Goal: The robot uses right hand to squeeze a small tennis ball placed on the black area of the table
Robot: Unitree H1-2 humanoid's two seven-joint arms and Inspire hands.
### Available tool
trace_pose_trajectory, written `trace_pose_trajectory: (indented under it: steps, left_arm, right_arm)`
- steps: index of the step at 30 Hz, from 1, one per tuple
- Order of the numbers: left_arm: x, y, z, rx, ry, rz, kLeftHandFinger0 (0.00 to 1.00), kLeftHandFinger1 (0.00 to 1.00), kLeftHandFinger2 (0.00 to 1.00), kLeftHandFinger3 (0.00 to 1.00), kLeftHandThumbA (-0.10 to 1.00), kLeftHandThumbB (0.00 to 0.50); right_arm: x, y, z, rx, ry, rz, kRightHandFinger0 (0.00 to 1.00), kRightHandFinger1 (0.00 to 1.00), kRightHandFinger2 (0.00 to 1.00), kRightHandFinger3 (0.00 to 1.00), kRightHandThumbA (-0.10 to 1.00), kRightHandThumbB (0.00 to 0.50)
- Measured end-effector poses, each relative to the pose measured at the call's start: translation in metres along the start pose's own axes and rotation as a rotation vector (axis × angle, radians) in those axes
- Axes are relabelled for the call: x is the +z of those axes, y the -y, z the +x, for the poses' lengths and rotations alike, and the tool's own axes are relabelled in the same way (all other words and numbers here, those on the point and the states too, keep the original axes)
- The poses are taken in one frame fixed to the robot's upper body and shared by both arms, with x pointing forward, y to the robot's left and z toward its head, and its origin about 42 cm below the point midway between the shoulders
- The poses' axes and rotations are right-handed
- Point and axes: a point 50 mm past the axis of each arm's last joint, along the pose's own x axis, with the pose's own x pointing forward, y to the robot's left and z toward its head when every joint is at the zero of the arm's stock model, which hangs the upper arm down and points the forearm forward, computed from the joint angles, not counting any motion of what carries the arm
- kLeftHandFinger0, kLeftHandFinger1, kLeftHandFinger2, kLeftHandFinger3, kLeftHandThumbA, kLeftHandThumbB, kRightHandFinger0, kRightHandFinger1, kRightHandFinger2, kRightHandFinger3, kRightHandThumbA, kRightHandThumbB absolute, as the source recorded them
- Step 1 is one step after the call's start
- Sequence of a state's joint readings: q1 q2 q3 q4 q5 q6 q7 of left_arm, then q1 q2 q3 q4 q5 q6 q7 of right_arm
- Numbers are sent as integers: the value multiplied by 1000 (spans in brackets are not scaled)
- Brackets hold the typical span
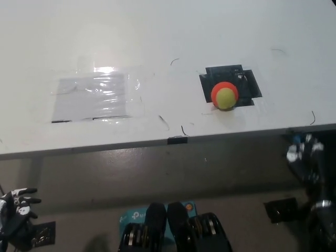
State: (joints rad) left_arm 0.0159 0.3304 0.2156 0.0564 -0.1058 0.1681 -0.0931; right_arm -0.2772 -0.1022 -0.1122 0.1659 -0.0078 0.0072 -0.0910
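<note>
One small tennis ball [225, 97] is seen on the black area [251, 84], likely light and springy. A wrap around its middle is advised. Right hand [304, 155] is held low, its state untellable; left hand [18, 206] is rested, spread.

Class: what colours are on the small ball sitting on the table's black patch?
The ball is yellow-green and orange, seen in the head view.

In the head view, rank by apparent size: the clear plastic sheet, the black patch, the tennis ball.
1. Clear plastic sheet, largest by far.
2. Black patch, partly hidden by the ball.
3. Tennis ball, smallest.
All lie on the white table at similar depth, so the order looks reliable.
</note>
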Motion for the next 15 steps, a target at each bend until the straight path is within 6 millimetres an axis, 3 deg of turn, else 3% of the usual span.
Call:
trace_pose_trajectory:
  steps: [1,2,5,7,8,9,11,12,13,14,15]
  left_arm:
    - [0,0,0,0,0,0,251,345,495,581,93,153]
    - [0,0,0,-1,0,0,245,346,499,584,73,146]
    - [0,0,0,-1,-1,0,248,349,499,585,78,146]
    - [0,0,0,-1,-1,0,251,349,498,587,81,148]
    - [0,0,0,-2,-1,0,235,338,494,579,73,149]
    - [0,0,0,-2,-1,0,203,311,478,577,58,148]
    - [0,0,0,-2,-1,-1,191,309,478,594,60,151]
    - [0,0,0,-2,-2,-1,204,329,501,601,56,141]
    - [0,0,0,-3,-2,-1,207,334,510,603,54,138]
    - [0,0,0,-3,-2,-1,206,331,512,604,49,130]
    - [-1,0,0,-2,-2,0,215,336,509,594,60,141]
  right_arm:
    - [11,-1,7,9,34,-9,94,208,424,744,-79,157]
    - [24,-2,14,18,77,-20,193,290,523,802,82,200]
    - [72,-10,42,51,214,-65,329,412,578,778,218,280]
    - [104,-19,57,77,301,-97,356,476,659,760,242,301]
    - [119,-26,63,96,339,-118,323,497,710,756,241,315]
    - [135,-34,70,117,383,-138,361,583,764,789,258,344]
    - [156,-47,76,154,438,-177,602,908,997,944,331,366]
    - [164,-54,79,178,456,-208,650,984,1000,1000,358,343]
    - [169,-58,81,200,468,-235,681,1000,1000,1000,364,348]
    - [172,-64,81,225,474,-267,858,1000,1000,1000,434,373]
    - [174,-69,83,254,469,-301,912,1000,1000,1000,439,392]
